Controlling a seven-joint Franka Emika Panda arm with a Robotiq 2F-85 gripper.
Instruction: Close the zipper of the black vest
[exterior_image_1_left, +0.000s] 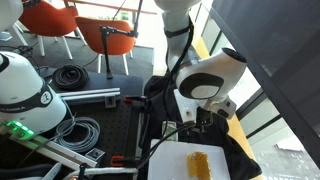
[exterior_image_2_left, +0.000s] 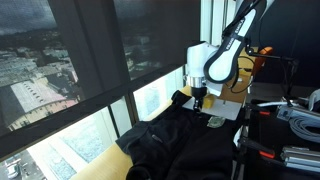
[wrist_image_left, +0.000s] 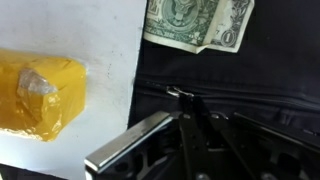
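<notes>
The black vest (exterior_image_2_left: 175, 148) lies spread over the table and also shows in the wrist view (wrist_image_left: 240, 80). Its zipper (wrist_image_left: 250, 97) runs as a thin dark line across the fabric, with a small metal pull (wrist_image_left: 180, 96). My gripper (wrist_image_left: 188, 116) is low on the vest, fingers pressed together right at the pull and seemingly pinching it. It shows in both exterior views (exterior_image_1_left: 205, 118) (exterior_image_2_left: 199, 98), pointing down onto the vest near the white board.
A white board (wrist_image_left: 70, 150) with a yellow-wrapped block (wrist_image_left: 40, 92) lies on the vest beside the zipper, also in an exterior view (exterior_image_1_left: 175, 160). A dollar bill (wrist_image_left: 195, 22) lies on the vest. Windows border the table (exterior_image_2_left: 90, 100). Cables and another robot base (exterior_image_1_left: 25, 90) are nearby.
</notes>
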